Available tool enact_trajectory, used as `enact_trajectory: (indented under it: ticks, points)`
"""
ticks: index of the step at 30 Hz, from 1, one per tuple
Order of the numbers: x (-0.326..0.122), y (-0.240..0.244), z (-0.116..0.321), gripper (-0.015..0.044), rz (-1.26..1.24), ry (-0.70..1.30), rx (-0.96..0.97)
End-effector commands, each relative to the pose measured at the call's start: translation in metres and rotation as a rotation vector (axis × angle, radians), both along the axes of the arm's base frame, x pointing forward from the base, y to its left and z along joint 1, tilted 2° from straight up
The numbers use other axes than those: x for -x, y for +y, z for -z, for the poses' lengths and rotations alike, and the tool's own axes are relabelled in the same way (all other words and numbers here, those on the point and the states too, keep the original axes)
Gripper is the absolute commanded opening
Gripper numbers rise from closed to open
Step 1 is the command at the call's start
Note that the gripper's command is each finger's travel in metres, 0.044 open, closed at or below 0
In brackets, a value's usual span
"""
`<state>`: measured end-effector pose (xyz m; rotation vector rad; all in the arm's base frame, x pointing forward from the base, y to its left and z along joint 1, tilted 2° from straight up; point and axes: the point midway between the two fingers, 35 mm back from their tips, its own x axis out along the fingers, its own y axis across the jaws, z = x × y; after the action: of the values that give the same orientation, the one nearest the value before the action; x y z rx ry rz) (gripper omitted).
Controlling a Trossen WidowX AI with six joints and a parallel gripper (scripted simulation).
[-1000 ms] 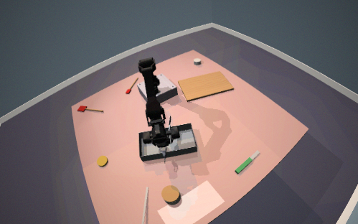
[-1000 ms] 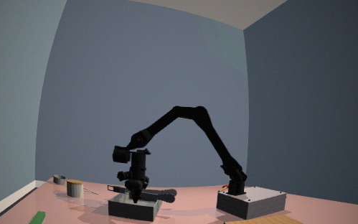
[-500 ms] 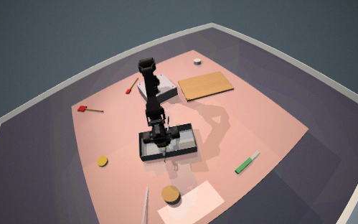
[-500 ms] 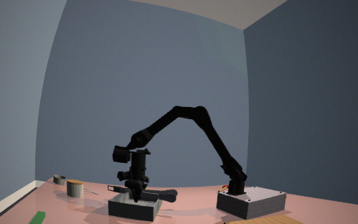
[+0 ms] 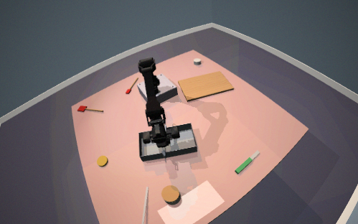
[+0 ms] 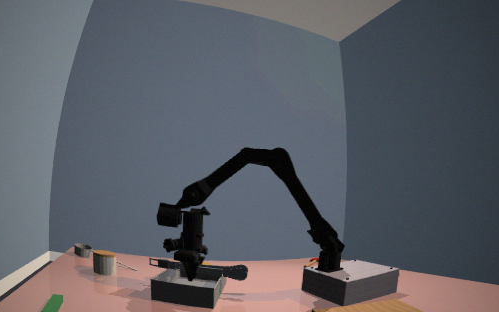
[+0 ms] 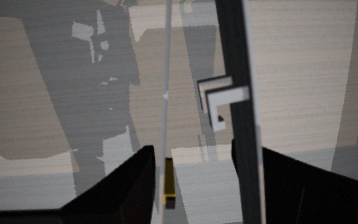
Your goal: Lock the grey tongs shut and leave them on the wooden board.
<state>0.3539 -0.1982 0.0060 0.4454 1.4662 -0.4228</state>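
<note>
The grey tongs [image 5: 163, 153] [image 6: 239, 272] [image 7: 237, 50] lie across the roasting tin [image 5: 186, 150] [image 6: 182, 294]. Their dark rounded tips stick out on the robot base's side, and the narrow end sticks out on the other side. In the wrist view the two arms run nearly parallel, with a hook on the right arm and a small yellow piece on the left one. My gripper [image 6: 191, 277] [image 7: 193, 150] points down over the tin, with one finger outside each arm, partly closed and shut on the tongs. The wooden board [image 5: 206, 84] [image 6: 372, 307] lies beside the robot base.
The grey robot base [image 5: 164, 86] [image 6: 349, 280] stands behind the tin. A round wooden-topped pot [image 5: 171, 194] [image 6: 104, 262] and a pale sheet [image 5: 202, 201] are in front. A green-handled tool [image 5: 245, 165] lies right; a yellow disc [image 5: 102, 161] and two red-headed tools lie left.
</note>
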Motion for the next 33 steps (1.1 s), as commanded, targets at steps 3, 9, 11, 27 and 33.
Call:
enact_trajectory:
  ticks: [3, 9, 11, 27, 33]
  points:
    - [-0.0001, -0.0001, -0.0004, 0.0141, 0.000, -0.001, 0.000]
    - [-0.0001, -0.0001, -0.0004, 0.0101, 0.000, -0.001, 0.000]
    - [-0.0001, -0.0001, -0.0004, 0.0088, 0.000, -0.001, 0.000]
    - [-0.0001, -0.0001, -0.0004, -0.0117, 0.000, -0.001, 0.000]
    - [-0.0004, -0.0003, -0.0029, -0.0150, 0.000, -0.001, 0.000]
